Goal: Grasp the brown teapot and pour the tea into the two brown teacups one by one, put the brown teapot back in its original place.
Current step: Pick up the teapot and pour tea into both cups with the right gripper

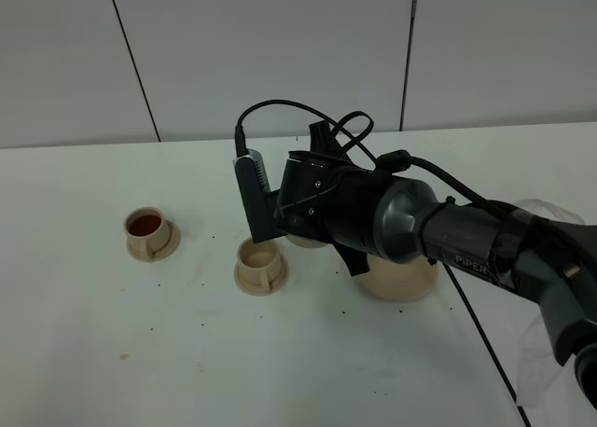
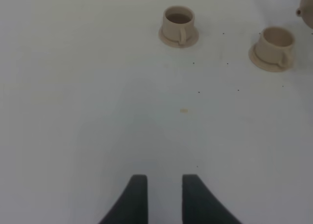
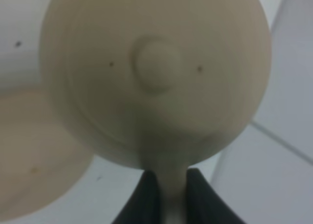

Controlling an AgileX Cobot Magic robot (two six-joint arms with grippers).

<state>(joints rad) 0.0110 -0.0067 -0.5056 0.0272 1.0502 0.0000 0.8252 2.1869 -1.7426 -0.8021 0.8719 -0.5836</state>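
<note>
1. Nearest is the white table (image 1: pixel 280 371), matte and scattered with small dark specks. A tan spot (image 1: pixel 123 356) lies toward its front left.
2. The left gripper (image 2: pixel 164 199) hangs over bare tabletop, its two dark fingers a small way apart with nothing between them.
3. Further in, the empty teacup (image 1: pixel 259 262) stands on its small saucer. Left of it and well apart, the second teacup (image 1: pixel 147 231) holds dark tea.
4. Just right of the empty cup, the right gripper (image 3: pixel 168 185) is clamped tight on the loop handle of the brown teapot (image 3: pixel 154 67). The pot is off the table, and in the high view only a tan sliver of it shows under the wrist. Its knobbed lid is on.
5. The wide saucer (image 1: pixel 401 282) lies bare beside the pot, partly under the dark arm. A black cable (image 1: pixel 476 324) trails from the arm across the table.
6. Farthest back, the table's rear edge meets a wall (image 1: pixel 280 54) of pale grey panels split by thin dark seams.
</note>
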